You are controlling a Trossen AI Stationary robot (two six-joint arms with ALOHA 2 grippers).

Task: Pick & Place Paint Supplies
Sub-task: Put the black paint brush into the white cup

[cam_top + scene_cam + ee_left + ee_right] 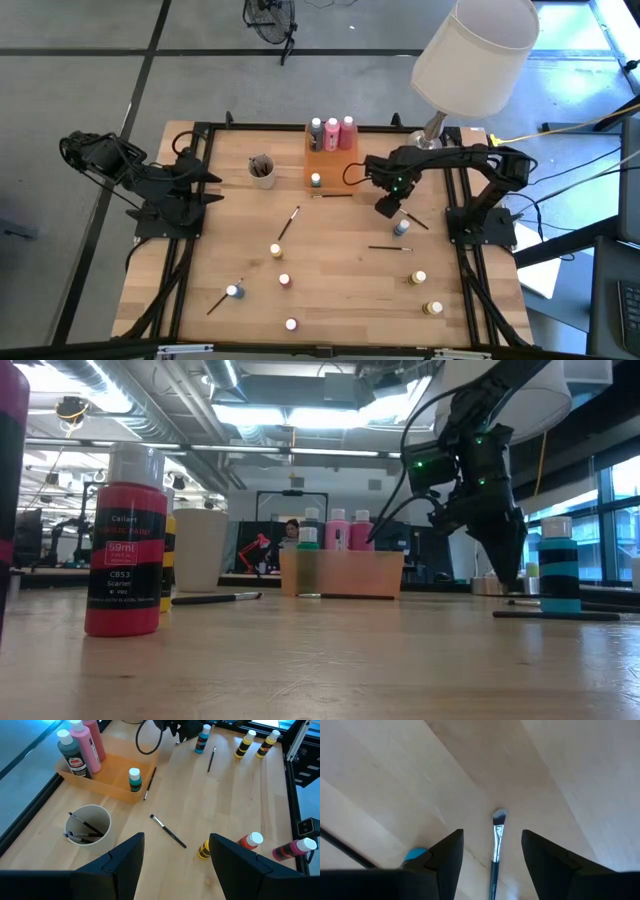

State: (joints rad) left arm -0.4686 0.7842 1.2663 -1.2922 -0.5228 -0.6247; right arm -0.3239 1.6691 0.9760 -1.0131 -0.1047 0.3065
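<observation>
Dark-handled, with a silver ferrule and a pale angled tip, the paintbrush [496,851] lies flat on the wooden tabletop [560,765], just beside a blue paint pot [415,854]. Your right hand [492,852] hangs directly over the brush, fingers apart on either side of it, gripping nothing. Your left hand [176,856] waits open and empty at the tabletop's left edge.

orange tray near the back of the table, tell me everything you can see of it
The orange tray is a shallow, translucent, plastic-looking rectangular bin with low walls, resting flat on the wooden table at its back centre. Three tall bottles, one dark and two pink, stand upright at one end; a small white-capped teal pot stands at the other. A thin brush lies along its front wall. No gripper touches it.
</observation>
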